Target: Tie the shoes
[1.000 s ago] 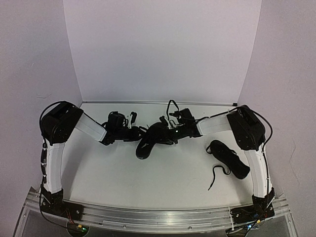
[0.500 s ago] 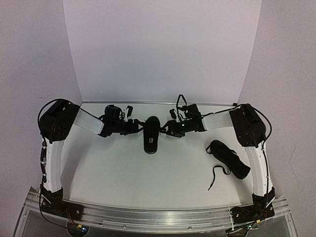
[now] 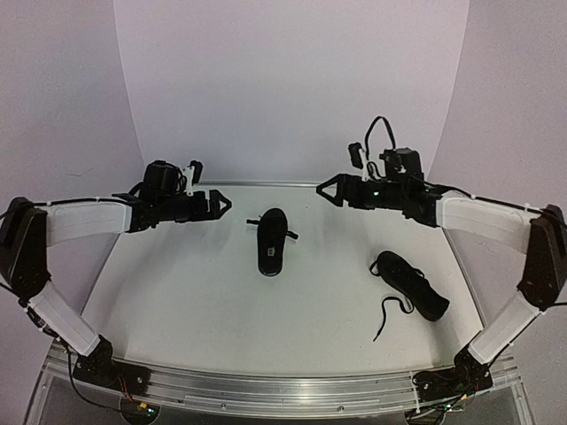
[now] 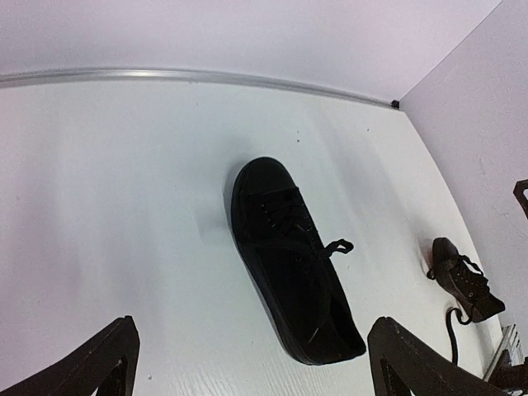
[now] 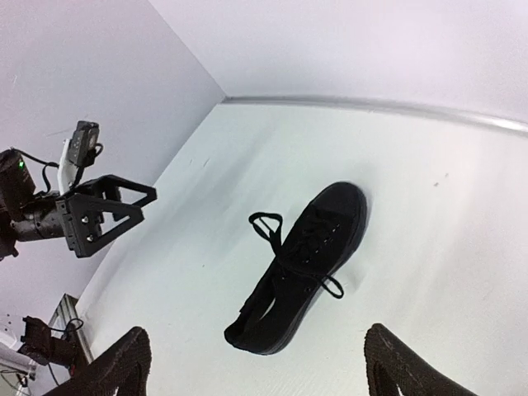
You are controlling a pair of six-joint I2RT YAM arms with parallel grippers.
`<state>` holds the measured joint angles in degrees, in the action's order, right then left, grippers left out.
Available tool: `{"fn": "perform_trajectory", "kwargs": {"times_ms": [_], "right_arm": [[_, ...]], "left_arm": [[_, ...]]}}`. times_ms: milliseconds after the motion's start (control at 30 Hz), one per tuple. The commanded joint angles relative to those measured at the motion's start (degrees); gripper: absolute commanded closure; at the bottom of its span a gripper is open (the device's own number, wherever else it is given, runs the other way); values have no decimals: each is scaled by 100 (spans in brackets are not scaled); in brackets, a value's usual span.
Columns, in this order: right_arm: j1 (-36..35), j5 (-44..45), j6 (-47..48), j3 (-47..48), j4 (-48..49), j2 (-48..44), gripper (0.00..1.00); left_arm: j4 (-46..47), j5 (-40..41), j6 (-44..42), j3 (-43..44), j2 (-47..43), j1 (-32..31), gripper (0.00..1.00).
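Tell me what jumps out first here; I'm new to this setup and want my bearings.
A black shoe lies in the middle of the table, lace loops sticking out to both sides. The left tool and right tool hang open and empty, raised on either side of it. A second black shoe sits near the right arm, one lace trailing loose toward the near edge.

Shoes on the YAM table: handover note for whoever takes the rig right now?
Left gripper: open, empty, hovering left of centre.
Right gripper: open, empty, hovering right of centre.
Centre black low-top lace-up shoe: upright on the white table between the grippers; laces look tied in a bow.
Right black low-top lace-up shoe: by the right arm, lace trailing loose on the table.
Done: centre shoe, apparently. Left: tie the right shoe.
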<state>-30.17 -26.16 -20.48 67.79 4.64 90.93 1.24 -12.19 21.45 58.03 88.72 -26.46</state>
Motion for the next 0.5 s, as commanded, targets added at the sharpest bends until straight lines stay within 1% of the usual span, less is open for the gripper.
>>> {"fn": "perform_trajectory", "kwargs": {"times_ms": [0,67,200,267,300,367,467], "right_arm": [[-11,678,-176,-631,54,-804,2],[-6,524,-447,-1004,107,-977,2],[-11,-91,-582,-1976,560,-1000,2],[-20,-152,-679,-2344,615,-973,2],[-32,-149,-685,-2486,617,-989,2],[-53,-76,-700,-2795,615,-1168,2],[-55,-8,-658,-3011,578,-1448,2]], "left_arm": [[-606,451,95,-279,-913,9,0],[-594,207,212,-509,-1055,10,0],[-684,-438,608,-877,-652,-2,0],[-223,-524,806,-1415,-640,-62,0],[232,-563,885,-1827,-706,-104,0],[434,-473,920,-2136,-794,-250,0],[-48,139,709,-2085,-821,-595,0]]}}
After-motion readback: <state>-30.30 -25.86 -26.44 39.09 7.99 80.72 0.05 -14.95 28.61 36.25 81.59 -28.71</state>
